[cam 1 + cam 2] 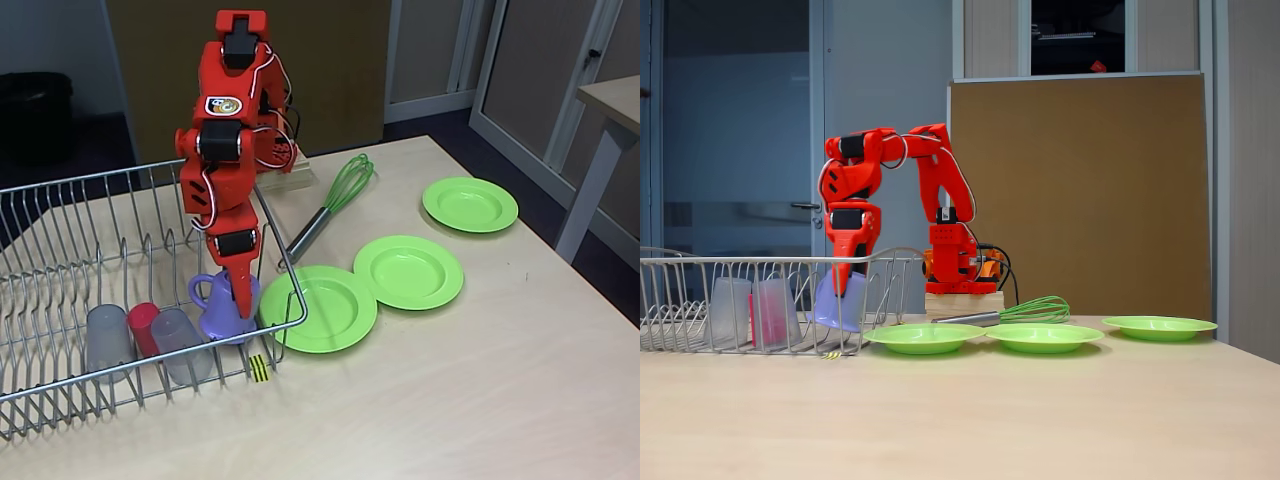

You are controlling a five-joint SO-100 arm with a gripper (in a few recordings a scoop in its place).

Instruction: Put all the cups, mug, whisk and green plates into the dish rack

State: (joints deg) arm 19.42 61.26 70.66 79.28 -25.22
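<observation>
My red gripper (240, 292) points down into the right end of the silver dish rack (60, 186), shut on the rim of the lilac mug (220, 316). The mug (836, 304) hangs tilted just inside the rack (680, 262). Two grey cups (107, 342) (181, 346) and a red cup (143, 326) stand in the rack's front row. Three green plates (322, 310) (408, 272) (470, 204) lie on the table to the right of the rack. The green whisk (336, 200) lies behind them, its handle towards the rack.
The arm's wooden base block (292, 176) sits behind the rack's right end. A yellow-and-black tag (259, 368) hangs at the rack's front corner. Another table (612, 108) stands at the far right, beyond the table edge.
</observation>
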